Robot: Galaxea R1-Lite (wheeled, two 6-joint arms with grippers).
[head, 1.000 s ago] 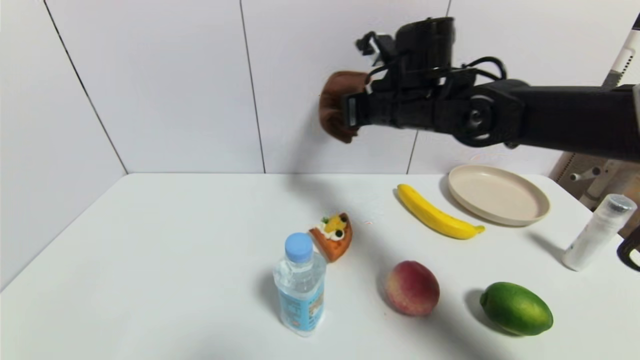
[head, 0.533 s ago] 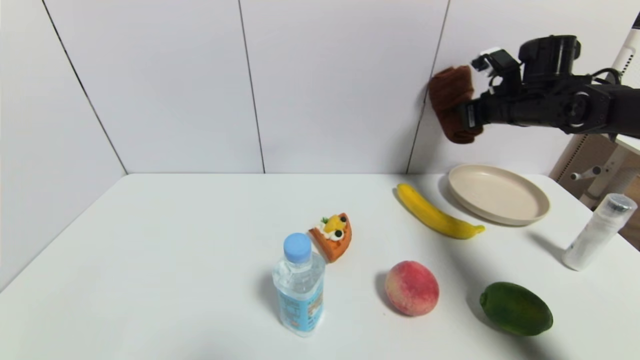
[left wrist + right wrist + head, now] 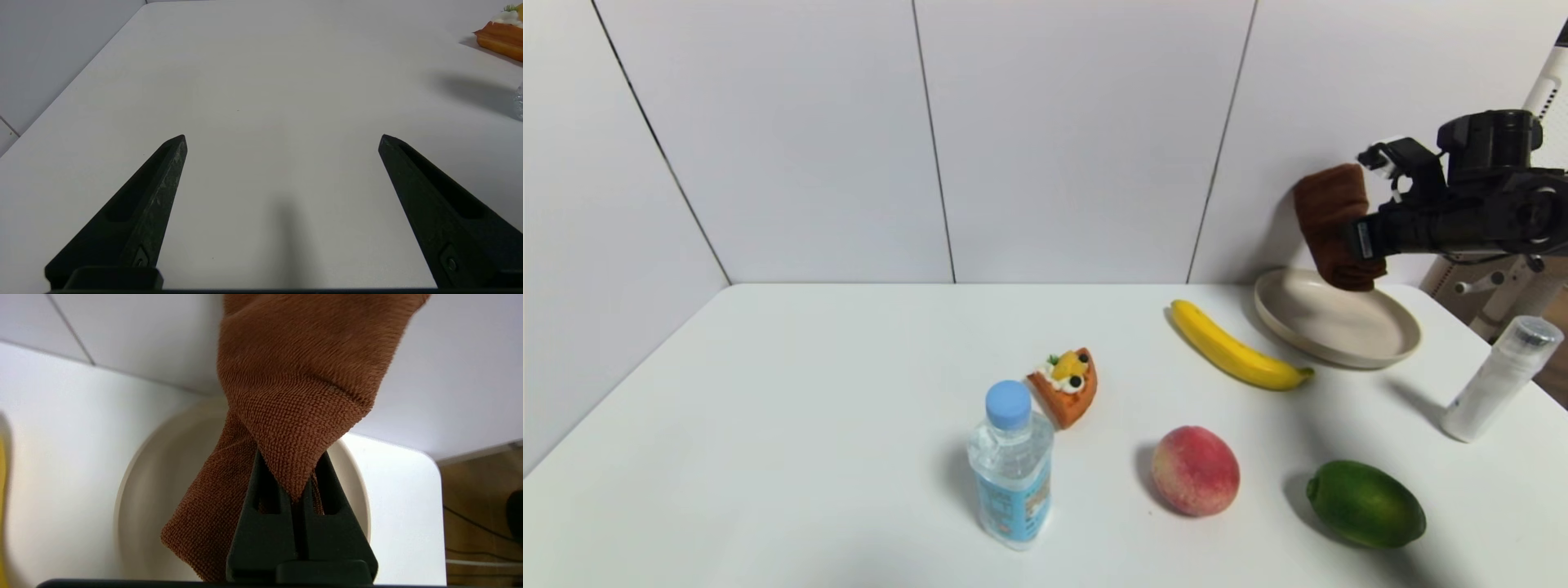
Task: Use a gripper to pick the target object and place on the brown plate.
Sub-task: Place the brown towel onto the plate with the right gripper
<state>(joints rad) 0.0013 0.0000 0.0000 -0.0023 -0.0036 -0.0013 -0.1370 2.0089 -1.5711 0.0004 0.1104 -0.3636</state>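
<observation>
Two grippers are in view, one at work. The right gripper hangs in the air at the worktop's far right corner, close to the tiled wall, and its fingers are pressed together, pinching the dark brown cloth. The cloth hangs folded from the fingertips above the far part of the brown plate; from the head view its lower end overlaps the plate's far rim, and contact cannot be confirmed. The plate sits near the worktop's far right edge, with a banana just beside its left rim and a white bottle near the right edge. A cake slice, a water bottle, a peach and a green fruit occupy the centre and near right, well apart from the plate. The left half of the worktop is open surface. The left gripper hovers low over that open area, fingers spread wide, holding nothing.
</observation>
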